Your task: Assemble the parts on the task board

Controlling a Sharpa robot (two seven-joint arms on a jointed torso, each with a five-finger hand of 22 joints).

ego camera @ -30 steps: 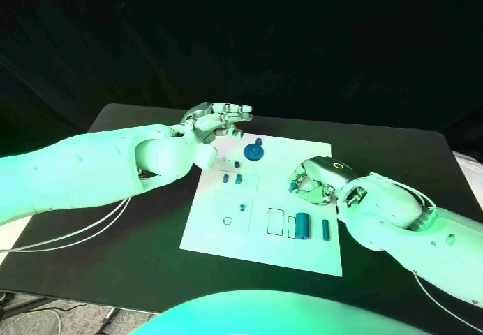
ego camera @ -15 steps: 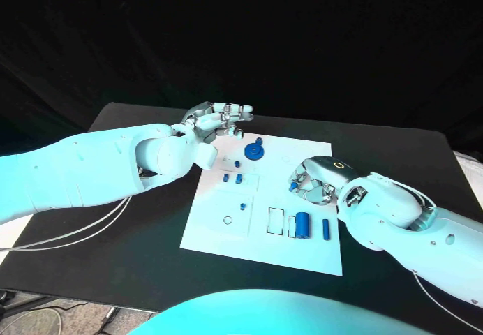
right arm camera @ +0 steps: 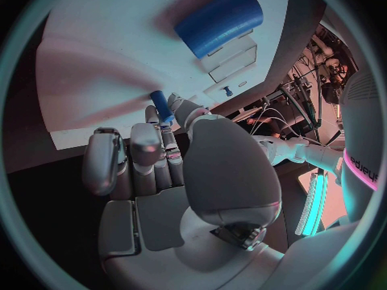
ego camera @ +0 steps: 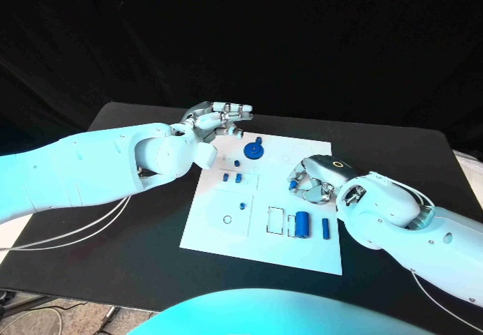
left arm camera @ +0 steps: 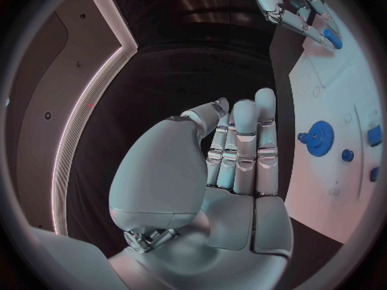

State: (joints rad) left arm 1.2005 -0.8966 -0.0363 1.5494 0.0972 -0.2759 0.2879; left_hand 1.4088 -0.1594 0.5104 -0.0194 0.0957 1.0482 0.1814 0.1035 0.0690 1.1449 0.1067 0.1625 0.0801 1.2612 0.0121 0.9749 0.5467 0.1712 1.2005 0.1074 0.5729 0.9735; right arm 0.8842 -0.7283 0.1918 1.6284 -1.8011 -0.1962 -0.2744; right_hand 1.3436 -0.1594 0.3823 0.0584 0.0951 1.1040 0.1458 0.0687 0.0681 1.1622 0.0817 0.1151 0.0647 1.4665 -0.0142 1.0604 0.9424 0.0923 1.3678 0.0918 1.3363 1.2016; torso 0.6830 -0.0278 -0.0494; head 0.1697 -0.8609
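Note:
The white task board (ego camera: 302, 251) lies in the middle of the black table. On it are a blue gear (ego camera: 254, 151), four small blue pegs (ego camera: 232, 178), a blue cylinder (ego camera: 302, 223) in a slot and a slim blue pin (ego camera: 325, 227). My right hand (ego camera: 310, 183) hovers over the board's right side and pinches a small blue peg (ego camera: 293, 185) between thumb and fingers; the right wrist view shows that peg (right arm camera: 161, 105) at the fingertips near the cylinder (right arm camera: 219, 22). My left hand (ego camera: 216, 117) is at the board's far left corner, fingers straight (left arm camera: 242, 148), holding nothing, beside the gear (left arm camera: 321, 137).
A small round hole (ego camera: 227, 220) and an empty rectangular slot (ego camera: 275, 220) show on the board's near half. Bare black table (ego camera: 131, 237) surrounds the board, with dark cloth behind. Thin white cables (ego camera: 61, 234) hang under my left arm.

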